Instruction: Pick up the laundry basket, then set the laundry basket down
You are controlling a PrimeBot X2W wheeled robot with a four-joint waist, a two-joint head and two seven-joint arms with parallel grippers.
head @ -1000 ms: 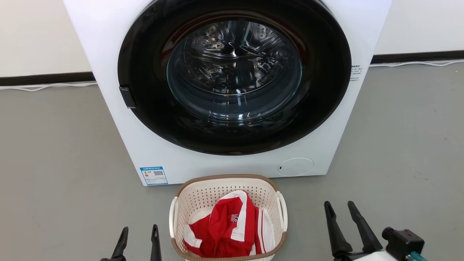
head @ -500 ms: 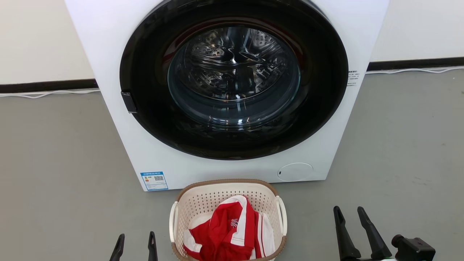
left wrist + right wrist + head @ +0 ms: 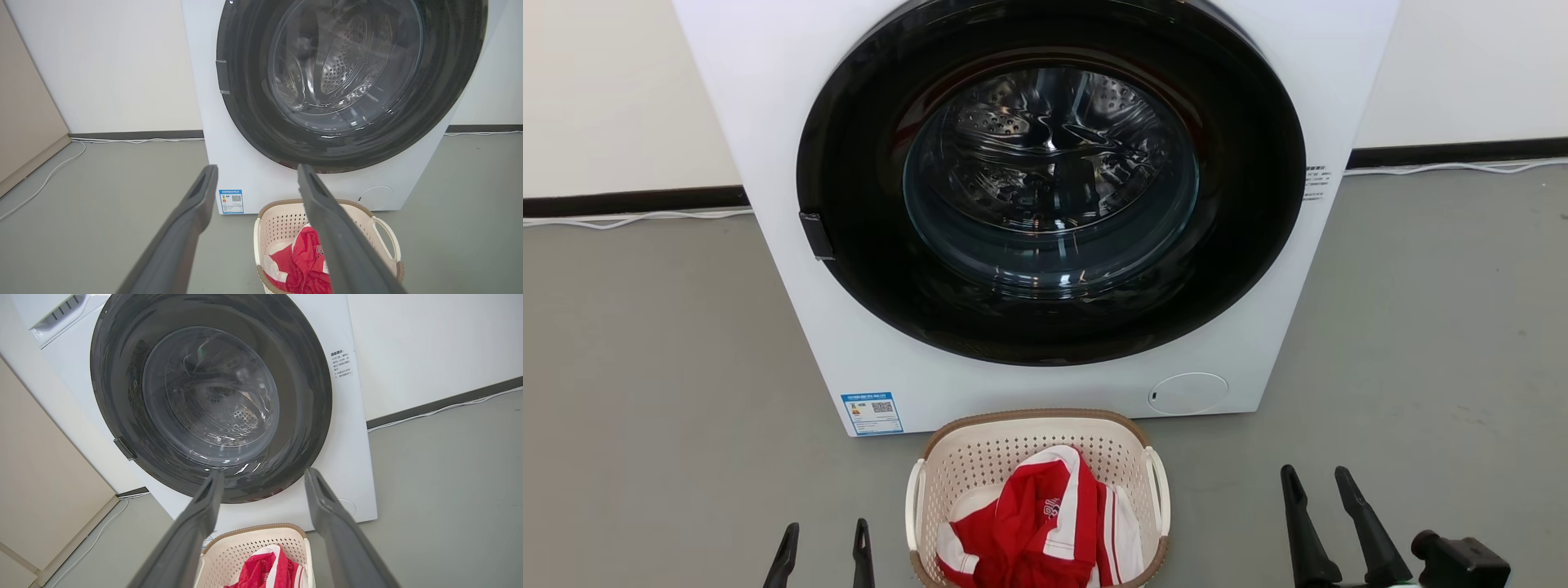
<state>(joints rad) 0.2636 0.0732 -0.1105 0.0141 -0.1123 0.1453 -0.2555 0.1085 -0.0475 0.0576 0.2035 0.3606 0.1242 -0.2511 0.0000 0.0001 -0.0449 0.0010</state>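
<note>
Ok: left gripper (image 3: 825,532) at lower left, dark fingers spread, gripping nothing, near the basket's left white loop handle (image 3: 912,502) but not touching it. Cream perforated plastic laundry basket (image 3: 980,459) with brown woven-look rim sits centre on the grey floor (image 3: 645,367), just in front of the white front-loading washer (image 3: 768,122), door shut, with a red-and-white garment (image 3: 1037,523) inside the basket. Right gripper (image 3: 1313,475) at lower right, fingers spread, empty, further from the basket.
</note>
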